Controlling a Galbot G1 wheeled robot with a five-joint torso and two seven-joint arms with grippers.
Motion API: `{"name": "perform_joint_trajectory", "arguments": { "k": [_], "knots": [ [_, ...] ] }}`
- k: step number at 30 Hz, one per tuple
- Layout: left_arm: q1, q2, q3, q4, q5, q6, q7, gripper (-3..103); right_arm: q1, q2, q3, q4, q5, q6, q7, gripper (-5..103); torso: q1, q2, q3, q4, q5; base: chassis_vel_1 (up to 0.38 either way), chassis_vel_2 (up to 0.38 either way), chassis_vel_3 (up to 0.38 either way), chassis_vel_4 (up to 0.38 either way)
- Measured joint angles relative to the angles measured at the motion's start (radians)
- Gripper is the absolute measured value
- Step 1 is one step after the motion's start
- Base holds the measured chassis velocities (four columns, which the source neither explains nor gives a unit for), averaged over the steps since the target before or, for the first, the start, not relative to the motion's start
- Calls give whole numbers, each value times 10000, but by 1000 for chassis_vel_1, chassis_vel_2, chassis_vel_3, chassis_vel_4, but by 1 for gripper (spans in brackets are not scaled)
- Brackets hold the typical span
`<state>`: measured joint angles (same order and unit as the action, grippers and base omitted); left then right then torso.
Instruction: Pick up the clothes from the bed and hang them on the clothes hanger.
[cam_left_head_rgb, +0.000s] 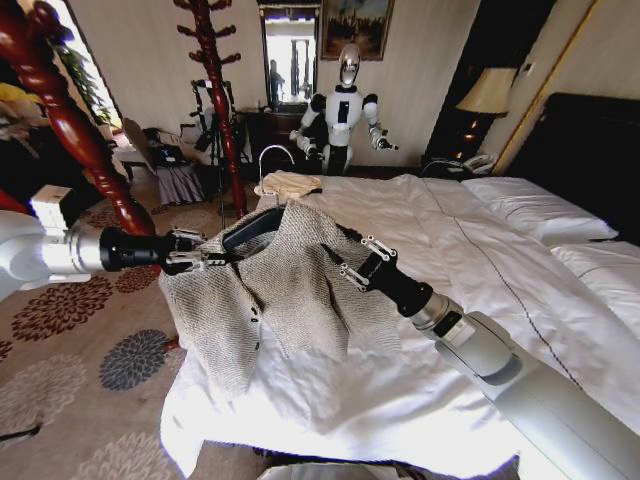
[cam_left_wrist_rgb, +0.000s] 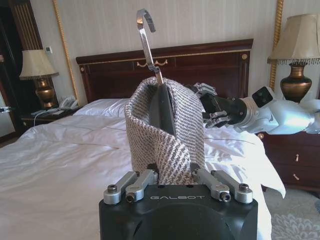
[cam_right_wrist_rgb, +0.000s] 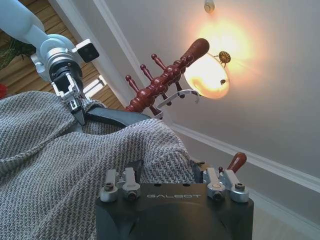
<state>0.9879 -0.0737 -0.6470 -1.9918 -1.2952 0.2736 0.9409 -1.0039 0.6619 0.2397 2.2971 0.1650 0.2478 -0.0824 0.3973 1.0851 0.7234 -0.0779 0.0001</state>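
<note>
While both arms are reaching in over the near corner of the bed (cam_left_head_rgb: 480, 300), the jacket (cam_left_head_rgb: 290, 290) is hanging off the mattress between them, draped over the black clothes hanger (cam_left_head_rgb: 262, 222). The left gripper (cam_left_head_rgb: 205, 258) is coming in from the robot's left at the bed's edge, and its jaws are clenched on the jacket where the cloth covers one end of the hanger; the left wrist view is showing the herringbone fabric (cam_left_wrist_rgb: 165, 135) running down between the fingers (cam_left_wrist_rgb: 136, 186), with the hanger's dark body (cam_left_wrist_rgb: 164, 110) standing upright inside the folded cloth and its silver hook (cam_left_wrist_rgb: 146, 40) pointing up in front of the dark headboard (cam_left_wrist_rgb: 200, 65). The right gripper (cam_left_head_rgb: 357, 262) is reaching across the white duvet from the robot's right and is pressing against the jacket's other shoulder; in the right wrist view the tweed (cam_right_wrist_rgb: 75, 170) is lying over and between its fingers (cam_right_wrist_rgb: 125, 181), but its jaws are opening to let go of the jacket. One front panel is trailing down past the bed's side toward the patterned carpet (cam_left_head_rgb: 90, 320). A small cream cloth (cam_left_head_rgb: 288, 184) is lying on the duvet beyond the jacket. Nearby, the red-brown wooden coat stand (cam_left_head_rgb: 218, 100) is standing on the floor behind the bed corner, close to the hanger.
</note>
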Motion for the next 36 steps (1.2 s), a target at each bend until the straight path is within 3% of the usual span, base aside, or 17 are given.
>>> {"name": "perform_joint_trajectory", "arguments": {
  "k": [5,13,26,36],
  "knots": [
    [1,-44,0,50,98,-23,-6,23,-47,14,7,3,-31,-4,1,74,0,1,0,0,0,0,0,0,0],
    [-62,-233,3,324,114,-26,-279,23,-200,-12,165,17,-51,29,-53,99,0,0,0,-1,-1,0,0,0,0],
    [-327,-497,-159,913,-29,-77,-904,23,-395,-67,354,76,-55,53,-103,100,0,0,0,0,-1,0,0,0,0],
    [-674,151,-701,1852,-476,395,-2406,23,-572,-99,729,51,75,58,-36,100,0,0,0,0,0,0,0,0,0]
  ]
}}
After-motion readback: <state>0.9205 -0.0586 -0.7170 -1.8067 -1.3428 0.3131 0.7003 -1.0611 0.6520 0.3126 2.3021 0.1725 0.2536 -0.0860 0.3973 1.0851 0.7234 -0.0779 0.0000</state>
